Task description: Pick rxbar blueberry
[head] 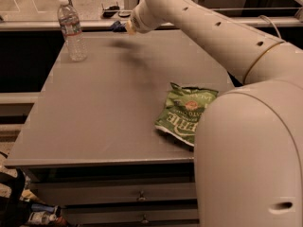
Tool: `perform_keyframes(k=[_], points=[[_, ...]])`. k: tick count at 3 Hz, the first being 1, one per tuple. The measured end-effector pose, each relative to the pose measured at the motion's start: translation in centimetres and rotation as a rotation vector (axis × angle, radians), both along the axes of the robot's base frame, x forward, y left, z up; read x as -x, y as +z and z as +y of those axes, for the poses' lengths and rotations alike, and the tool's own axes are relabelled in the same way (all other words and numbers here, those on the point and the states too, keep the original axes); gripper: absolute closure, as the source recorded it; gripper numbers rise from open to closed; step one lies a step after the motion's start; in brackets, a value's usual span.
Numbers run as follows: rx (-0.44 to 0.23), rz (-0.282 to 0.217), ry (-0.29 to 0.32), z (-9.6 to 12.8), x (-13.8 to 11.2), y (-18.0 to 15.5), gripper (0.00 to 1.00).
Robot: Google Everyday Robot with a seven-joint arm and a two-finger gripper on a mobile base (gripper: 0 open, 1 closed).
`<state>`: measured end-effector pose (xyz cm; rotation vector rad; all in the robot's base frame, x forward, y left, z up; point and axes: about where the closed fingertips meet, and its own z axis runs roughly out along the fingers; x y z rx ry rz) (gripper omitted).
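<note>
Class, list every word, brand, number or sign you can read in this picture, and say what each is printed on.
"ETTLE": large white letters on the green chip bag, lying on the table.
Smaller print on the same bag: too blurred to read.
Label on the water bottle: too blurred to read.
Print on the blue snack bar, at the table's far edge by the gripper: too small to read.
</note>
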<state>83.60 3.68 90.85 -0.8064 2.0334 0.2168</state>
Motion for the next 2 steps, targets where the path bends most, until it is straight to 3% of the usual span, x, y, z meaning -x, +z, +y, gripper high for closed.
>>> perform_keyframes(k=[2], points=[[-0.019,-0.028,0.069,-1.0,2.6,4.7,1.0]])
